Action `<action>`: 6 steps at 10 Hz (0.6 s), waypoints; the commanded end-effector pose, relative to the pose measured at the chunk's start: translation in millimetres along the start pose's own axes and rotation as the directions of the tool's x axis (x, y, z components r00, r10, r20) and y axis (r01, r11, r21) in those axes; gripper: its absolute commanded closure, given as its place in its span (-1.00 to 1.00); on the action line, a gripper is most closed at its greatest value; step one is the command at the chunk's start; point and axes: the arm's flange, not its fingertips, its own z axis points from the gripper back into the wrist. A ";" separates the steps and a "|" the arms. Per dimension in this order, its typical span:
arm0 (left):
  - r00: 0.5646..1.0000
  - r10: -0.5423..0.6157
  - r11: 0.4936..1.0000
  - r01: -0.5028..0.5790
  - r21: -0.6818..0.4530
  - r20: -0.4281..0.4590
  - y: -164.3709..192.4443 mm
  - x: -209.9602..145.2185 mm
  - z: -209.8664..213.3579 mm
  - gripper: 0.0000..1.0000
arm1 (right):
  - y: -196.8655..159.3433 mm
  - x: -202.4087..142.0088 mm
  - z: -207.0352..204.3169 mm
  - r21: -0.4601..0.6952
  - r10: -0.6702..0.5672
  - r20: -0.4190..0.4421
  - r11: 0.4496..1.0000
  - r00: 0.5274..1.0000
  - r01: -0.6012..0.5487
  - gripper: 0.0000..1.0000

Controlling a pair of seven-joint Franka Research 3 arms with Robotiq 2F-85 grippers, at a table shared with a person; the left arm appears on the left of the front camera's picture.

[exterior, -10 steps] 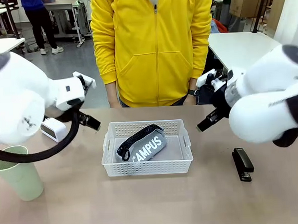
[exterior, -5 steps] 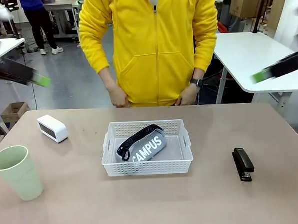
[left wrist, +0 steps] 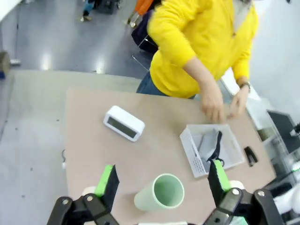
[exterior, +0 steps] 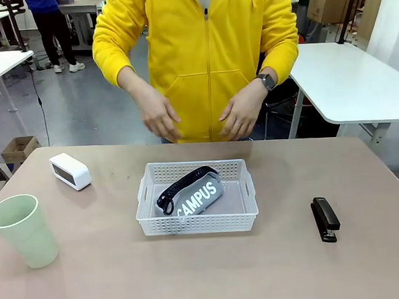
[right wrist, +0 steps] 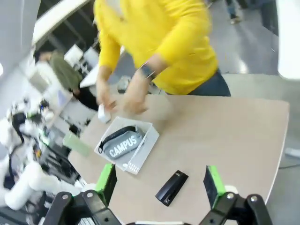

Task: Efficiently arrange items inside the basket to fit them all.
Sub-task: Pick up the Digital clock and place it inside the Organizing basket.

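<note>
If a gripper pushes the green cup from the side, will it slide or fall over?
The cup stands upright, its base narrower than its rim, so a push near the rim would probably tip it. It looks empty and thin-walled, so likely light. Tipped, it may roll in a curve.

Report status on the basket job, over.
Left pincer open, right pincer open, both empty, high. Pouch in basket; cup, screen device, stapler out on table. Person's hands hovering beyond basket, may obstruct.
</note>
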 end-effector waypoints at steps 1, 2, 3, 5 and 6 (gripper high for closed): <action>0.991 0.092 0.992 -0.083 -0.100 0.093 14.0 -104.3 -52.1 -1.00 | -33.5 -10.2 -7.2 0.044 -0.125 0.054 0.991 0.991 0.123 -1.00; 0.988 0.118 0.988 -0.106 -0.113 0.104 16.0 -111.6 -55.9 -1.00 | -47.9 -19.1 -5.0 0.053 -0.166 0.072 0.985 0.983 0.162 -1.00; 0.984 0.142 0.986 -0.130 -0.104 0.111 17.9 -116.3 -56.1 -1.00 | -56.8 -24.2 -4.1 0.055 -0.197 0.071 0.980 0.978 0.193 -1.00; 0.984 0.153 0.985 -0.145 -0.091 0.091 61.7 -28.5 17.9 -1.00 | -57.2 -27.3 2.8 0.032 -0.204 0.059 0.979 0.977 0.203 -1.00; 0.984 0.153 0.985 -0.145 -0.091 0.091 61.7 -28.5 17.9 -1.00 | -57.2 -27.3 2.8 0.032 -0.204 0.059 0.979 0.977 0.203 -1.00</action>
